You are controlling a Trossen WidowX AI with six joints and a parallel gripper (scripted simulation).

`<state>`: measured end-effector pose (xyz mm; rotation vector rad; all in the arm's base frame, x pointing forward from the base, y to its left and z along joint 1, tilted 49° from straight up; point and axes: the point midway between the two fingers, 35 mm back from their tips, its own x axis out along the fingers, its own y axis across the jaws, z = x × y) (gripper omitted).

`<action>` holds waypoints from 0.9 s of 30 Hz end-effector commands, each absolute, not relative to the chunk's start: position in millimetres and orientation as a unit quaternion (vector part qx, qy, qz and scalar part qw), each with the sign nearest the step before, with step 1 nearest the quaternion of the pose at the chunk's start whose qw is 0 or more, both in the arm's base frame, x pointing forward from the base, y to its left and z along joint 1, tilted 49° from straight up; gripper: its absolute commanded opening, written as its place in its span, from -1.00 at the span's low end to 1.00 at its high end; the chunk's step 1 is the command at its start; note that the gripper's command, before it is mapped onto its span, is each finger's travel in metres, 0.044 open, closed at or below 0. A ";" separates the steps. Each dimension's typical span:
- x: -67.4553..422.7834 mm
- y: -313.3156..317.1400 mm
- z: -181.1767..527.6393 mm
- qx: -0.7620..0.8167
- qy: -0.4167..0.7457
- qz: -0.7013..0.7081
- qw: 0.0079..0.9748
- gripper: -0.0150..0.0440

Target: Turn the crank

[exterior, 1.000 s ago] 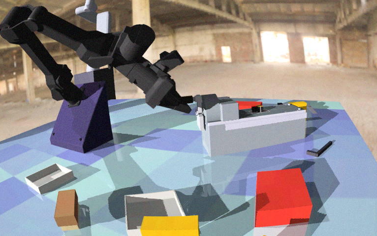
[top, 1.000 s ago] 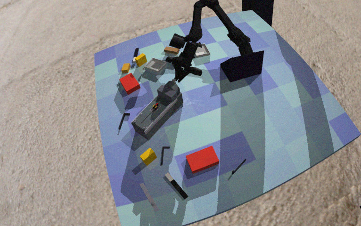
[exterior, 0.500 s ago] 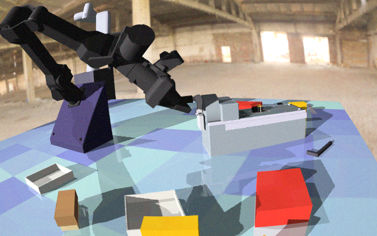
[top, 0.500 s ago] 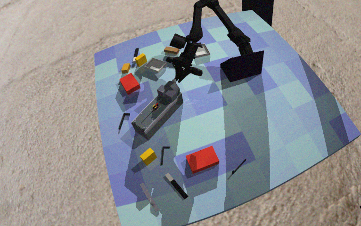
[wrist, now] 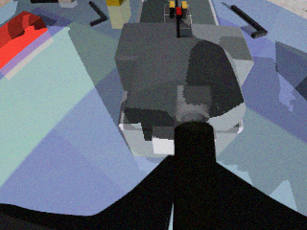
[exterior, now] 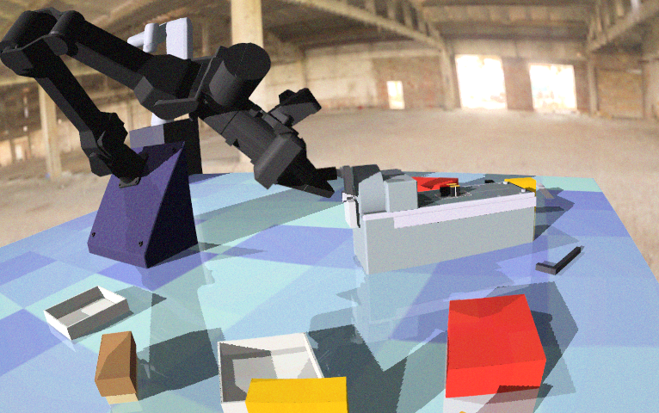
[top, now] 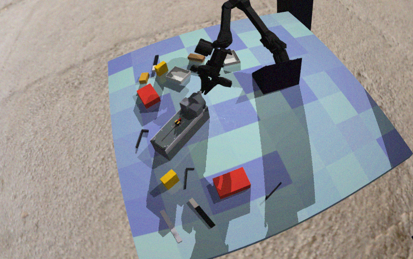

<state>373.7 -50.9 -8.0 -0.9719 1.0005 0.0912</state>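
Observation:
The grey machine (top: 185, 136) (exterior: 451, 237) (wrist: 153, 53) stands on the patterned table, with a blocky housing at its near-arm end. My gripper (top: 204, 90) (exterior: 329, 185) (wrist: 187, 164) is shut on the dark round crank handle (wrist: 194, 139) at that end. The fingers cover part of the handle. The slide's red pointer (top: 179, 119) (wrist: 178, 11) sits between the two brass zero marks (top: 177, 122) (exterior: 453, 185) by the slot. In the wrist view the red shows slightly nearer the housing than the middles of the marks. Exact level is too small to tell.
Red blocks (top: 148, 95) (top: 232, 182) (exterior: 494, 337), yellow blocks (top: 169, 178) (exterior: 296, 396), a brown block (top: 196, 58) (exterior: 116, 360) and shallow trays (top: 178, 75) (exterior: 87, 311) lie around the machine. Dark L-shaped keys (top: 139, 138) (wrist: 247, 20) lie beside it.

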 end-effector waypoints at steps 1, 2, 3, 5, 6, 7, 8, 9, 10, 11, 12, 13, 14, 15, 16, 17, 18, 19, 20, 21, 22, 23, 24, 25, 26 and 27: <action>369.0 -45.6 -14.0 -0.446 0.464 0.054 0.763 -0.49; 368.9 -45.5 -14.1 -0.446 0.464 0.054 0.763 -0.49; 368.9 -45.5 -14.2 -0.446 0.464 0.054 0.763 -0.49; 368.8 -45.4 -14.4 -0.446 0.464 0.054 0.763 -0.49; 368.7 -45.4 -14.5 -0.446 0.464 0.054 0.763 -0.49; 368.7 -45.4 -14.6 -0.446 0.464 0.054 0.763 -0.49; 368.6 -45.4 -14.7 -0.446 0.464 0.054 0.763 -0.49; 368.6 -45.3 -14.7 -0.446 0.464 0.054 0.763 -0.49; 368.5 -45.3 -14.8 -0.446 0.464 0.054 0.763 -0.49; 368.5 -45.3 -14.9 -0.446 0.464 0.054 0.763 -0.49; 368.4 -45.3 -15.0 -0.446 0.464 0.054 0.763 -0.49; 368.4 -45.3 -15.1 -0.446 0.464 0.054 0.763 -0.49; 368.4 -45.2 -15.2 -0.446 0.464 0.054 0.763 -0.49; 368.4 -45.2 -15.2 -0.446 0.464 0.054 0.763 -0.49; 368.3 -45.2 -15.4 -0.446 0.464 0.054 0.763 -0.49; 368.2 -45.2 -15.5 -0.446 0.464 0.054 0.763 -0.49; 368.2 -45.2 -15.5 -0.446 0.464 0.054 0.763 -0.49; 368.1 -45.1 -15.6 -0.446 0.464 0.054 0.763 -0.49; 368.1 -45.1 -15.7 -0.446 0.464 0.054 0.763 -0.49; 368.1 -45.1 -15.7 -0.446 0.464 0.054 0.763 -0.49; 368.0 -45.1 -15.9 -0.446 0.464 0.054 0.763 -0.49; 368.0 -45.0 -16.0 -0.446 0.464 0.054 0.763 -0.49; 368.0 -45.0 -16.0 -0.446 0.464 0.054 0.763 -0.49; 367.9 -45.0 -16.1 -0.446 0.464 0.054 0.763 -0.49; 367.9 -45.0 -16.1 -0.446 0.464 0.054 0.763 -0.49; 367.8 -45.0 -16.3 -0.446 0.464 0.054 0.763 -0.49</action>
